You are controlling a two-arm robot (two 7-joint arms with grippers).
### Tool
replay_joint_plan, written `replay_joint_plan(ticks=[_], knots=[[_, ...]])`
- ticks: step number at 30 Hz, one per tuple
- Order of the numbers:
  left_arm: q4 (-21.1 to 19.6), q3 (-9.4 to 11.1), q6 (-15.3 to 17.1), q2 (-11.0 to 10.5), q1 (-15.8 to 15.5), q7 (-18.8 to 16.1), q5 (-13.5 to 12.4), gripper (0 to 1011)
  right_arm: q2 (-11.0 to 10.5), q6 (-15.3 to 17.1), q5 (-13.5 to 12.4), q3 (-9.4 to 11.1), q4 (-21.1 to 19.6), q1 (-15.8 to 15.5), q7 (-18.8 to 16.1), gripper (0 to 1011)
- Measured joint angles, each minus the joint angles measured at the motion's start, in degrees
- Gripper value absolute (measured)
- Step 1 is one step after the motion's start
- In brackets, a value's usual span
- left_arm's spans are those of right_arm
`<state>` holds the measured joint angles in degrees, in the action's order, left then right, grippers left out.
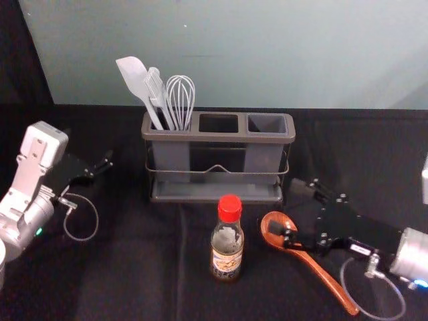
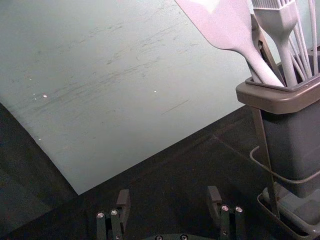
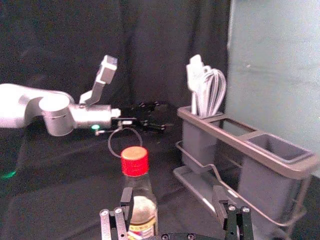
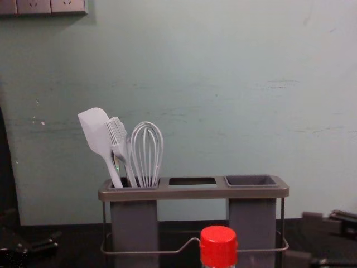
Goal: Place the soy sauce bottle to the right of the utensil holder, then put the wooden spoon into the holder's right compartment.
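Note:
My right gripper [image 1: 289, 208] is open above the bowl end of the wooden spoon [image 1: 321, 274], which lies slanting on the table. The red-capped soy sauce bottle [image 1: 227, 247] stands upright left of that gripper, in front of the utensil holder [image 1: 217, 198]. In the right wrist view, the bottle [image 3: 142, 207] stands beyond one finger of the right gripper [image 3: 173, 196], with nothing between the fingers. The holder's right compartment [image 1: 267, 123] is empty. My left gripper [image 1: 99, 167] is parked left of the holder; the left wrist view shows the left gripper [image 2: 168, 197] open.
A white spatula [image 1: 136, 78], a brush [image 1: 156, 93] and a whisk [image 1: 180, 97] stand in the holder's left compartment. Behind the table rises a pale wall [image 4: 223, 100]. Black cloth [image 1: 120, 267] covers the table, with free room to the holder's right.

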<state>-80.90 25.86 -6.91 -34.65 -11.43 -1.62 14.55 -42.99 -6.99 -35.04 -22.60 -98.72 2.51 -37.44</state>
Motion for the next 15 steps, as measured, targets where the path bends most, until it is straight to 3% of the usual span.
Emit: replay_joint_plan(ticks=[15], knots=[[0.00,0.00,0.00,0.00,0.00,0.00,0.00,1005,3.95,4.83,4.12,-4.90,0.55,6.01,-1.64,1004]])
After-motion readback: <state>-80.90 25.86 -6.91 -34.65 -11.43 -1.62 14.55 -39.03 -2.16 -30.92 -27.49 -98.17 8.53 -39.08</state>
